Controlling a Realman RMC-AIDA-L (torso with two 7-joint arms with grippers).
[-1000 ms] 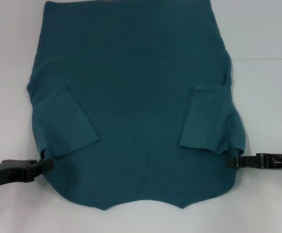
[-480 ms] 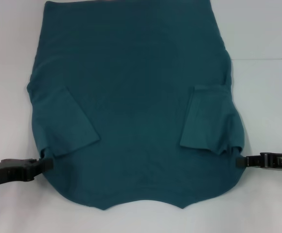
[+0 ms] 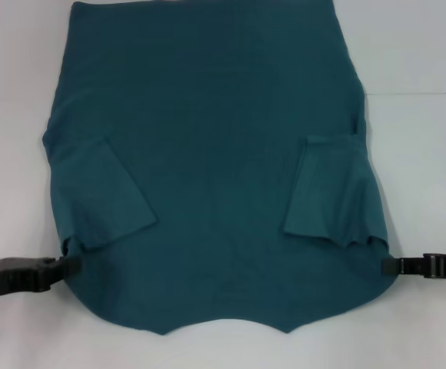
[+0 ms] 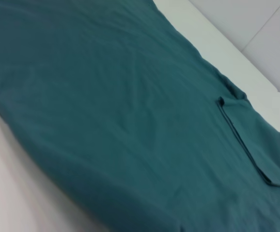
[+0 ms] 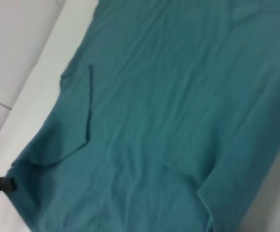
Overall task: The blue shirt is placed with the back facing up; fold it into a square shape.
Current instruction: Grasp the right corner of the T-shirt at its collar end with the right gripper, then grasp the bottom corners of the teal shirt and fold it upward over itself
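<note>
Fig.: blue shirt (image 3: 215,161) spread back-up on white table (image 3: 423,154), both sleeves folded inward onto the body.

Left gripper (image 3: 71,265) sits at the shirt's left shoulder edge, tip touching or just under the fabric; the shirt lies to its right and away from the robot. Its fingers pinch cloth.

Right gripper (image 3: 387,265) sits at the opposite shoulder edge, tip meeting the fabric rim; the shirt lies to its left and away. Finger state: pinching cloth too.

Key relation: the two grippers face each other across the shirt's width, roughly level, each at one outer corner of the collar-end. Neither arm is nearer; the pair is approx. symmetric.

Long axis: runs near-to-far between the grippers. Collar notch (image 3: 227,324) points toward the robot, hem lies at the far end, running out of the head view.

Judgement: the next fold likely carries the near end forward along that axis toward the hem, so both corners must travel together, parallel.

Wrist views show fabric (image 4: 130,121), a folded sleeve (image 5: 77,121) and some table, the right one also the other gripper's tip.
</note>
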